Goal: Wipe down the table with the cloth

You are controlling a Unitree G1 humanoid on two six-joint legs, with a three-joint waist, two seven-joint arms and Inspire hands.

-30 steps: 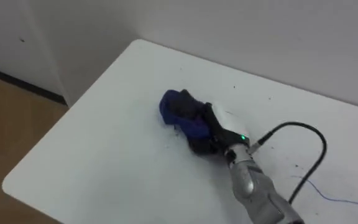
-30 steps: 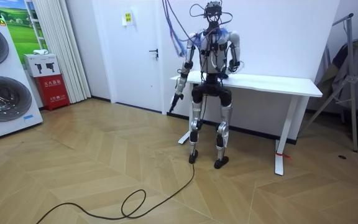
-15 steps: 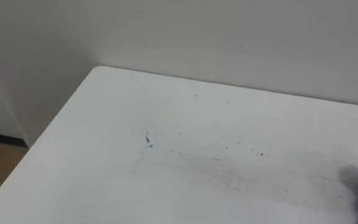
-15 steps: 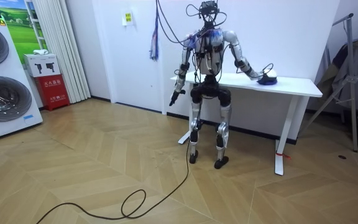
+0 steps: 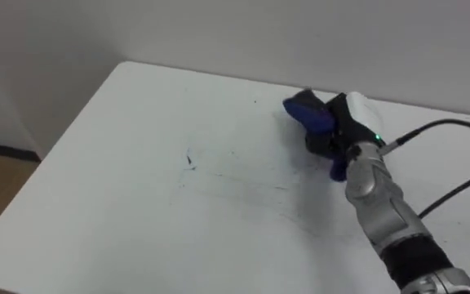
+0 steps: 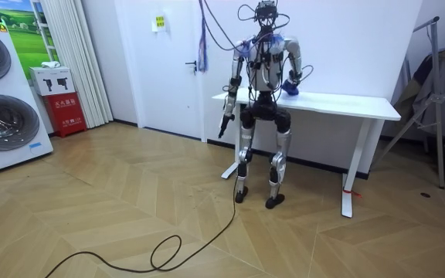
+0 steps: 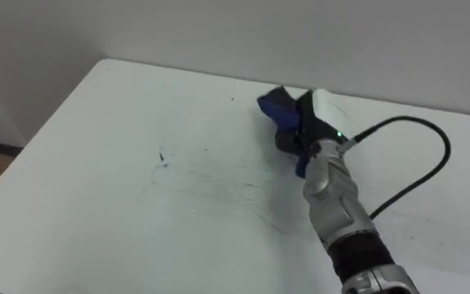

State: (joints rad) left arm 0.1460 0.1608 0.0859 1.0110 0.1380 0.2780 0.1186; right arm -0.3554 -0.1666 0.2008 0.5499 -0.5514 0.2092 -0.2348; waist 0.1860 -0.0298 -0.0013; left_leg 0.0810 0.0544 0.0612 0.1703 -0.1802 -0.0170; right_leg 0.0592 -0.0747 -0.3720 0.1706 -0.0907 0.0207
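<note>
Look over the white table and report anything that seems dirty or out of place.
The table is not clean: a small dark blue mark sits left of centre, with faint thin streaks trailing right from it. The right hand holds the blue cloth near the far edge, away from that mark.

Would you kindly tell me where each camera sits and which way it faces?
Left eye view: on the robot's head, looking down at the white rectangular table; the right hand grips a crumpled blue cloth.
Right eye view: beside it, same downward look, same hand.
Room view: standing off in the room, behind the robot, facing the white wall; whole body, left hand hanging.
All share table, cloth, right hand.
</note>
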